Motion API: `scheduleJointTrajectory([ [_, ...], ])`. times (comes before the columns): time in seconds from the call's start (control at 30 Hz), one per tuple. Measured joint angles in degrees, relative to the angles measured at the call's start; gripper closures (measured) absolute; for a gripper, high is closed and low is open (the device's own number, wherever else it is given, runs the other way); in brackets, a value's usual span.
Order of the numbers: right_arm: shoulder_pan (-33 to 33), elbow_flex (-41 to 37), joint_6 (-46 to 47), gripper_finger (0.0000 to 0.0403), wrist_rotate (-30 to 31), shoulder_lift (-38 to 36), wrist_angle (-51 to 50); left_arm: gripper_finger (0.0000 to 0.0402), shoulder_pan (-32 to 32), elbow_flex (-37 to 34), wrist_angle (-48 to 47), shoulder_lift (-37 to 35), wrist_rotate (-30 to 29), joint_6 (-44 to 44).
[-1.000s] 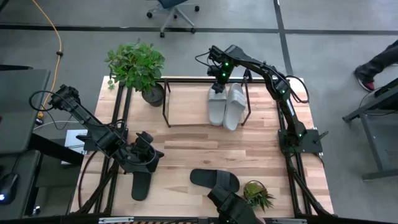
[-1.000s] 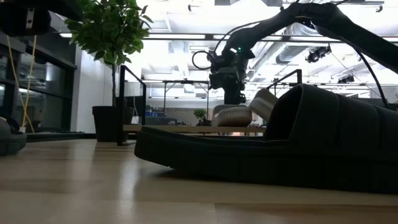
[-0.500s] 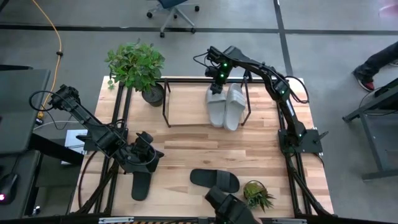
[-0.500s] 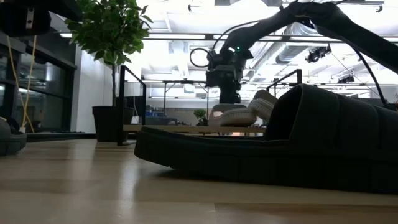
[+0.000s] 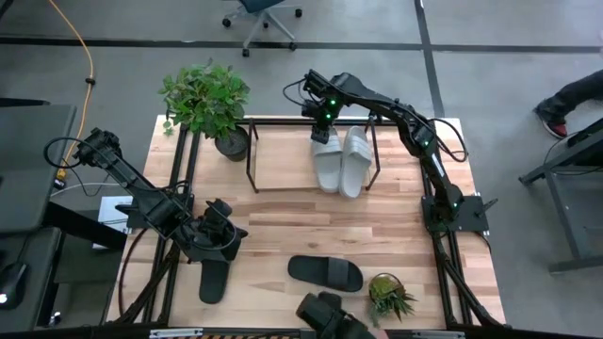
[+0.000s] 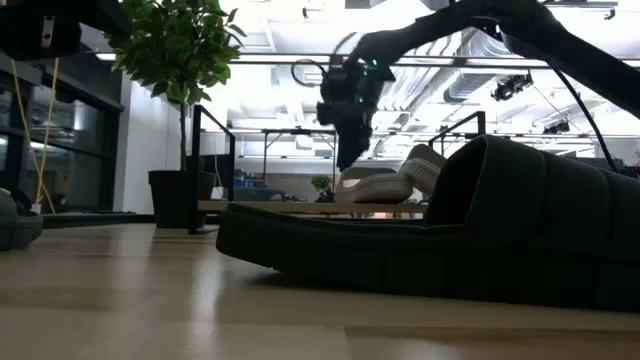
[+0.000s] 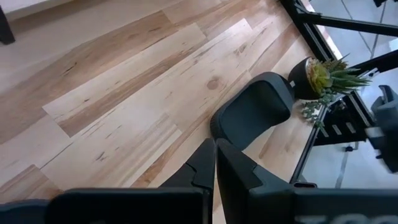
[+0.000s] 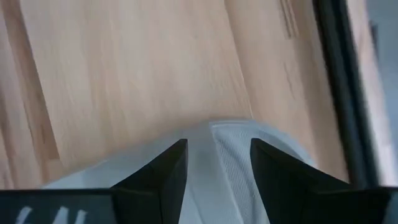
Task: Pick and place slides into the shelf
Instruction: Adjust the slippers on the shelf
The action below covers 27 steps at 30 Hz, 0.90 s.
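Wooden table (image 5: 283,226) carries shelf (image 5: 283,165), two black slides (image 5: 325,272), two plants (image 5: 207,99).

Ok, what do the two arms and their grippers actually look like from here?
Both arms are dark, jointed tubes with looped black cables. The right gripper carries green indicator lights near its wrist and has two black wedge-shaped fingers. The left gripper is a bulky black head; its fingers are flat, black and angular.

Two light grey slides (image 5: 342,158) side by side in black-framed shelf (image 5: 283,155), upper centre; two black slides: lower centre (image 5: 326,272), lower left (image 5: 213,279).
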Motion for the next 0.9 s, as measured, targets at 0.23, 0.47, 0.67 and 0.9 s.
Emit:
scheduleJointTrajectory([
  [0.23,4.9,8.1,-1.1,0.0238,9.1,-0.3,-4.7,0.0396,0.0,0.0,-0.7,0.0,0.0,0.0],
  [0.47,10.5,7.2,0.8,0.0238,26.1,-1.5,-9.2,0.0396,0.0,0.0,-0.7,0.0,-0.3,0.5],
  [0.67,14.3,6.3,5.0,0.0238,31.2,-1.3,-11.2,0.0396,0.0,0.0,-0.6,0.0,-0.4,2.9],
  [0.9,17.8,6.3,8.0,0.0238,35.1,-1.3,-14.9,0.0396,0.0,0.0,-0.6,0.0,0.0,4.7],
])
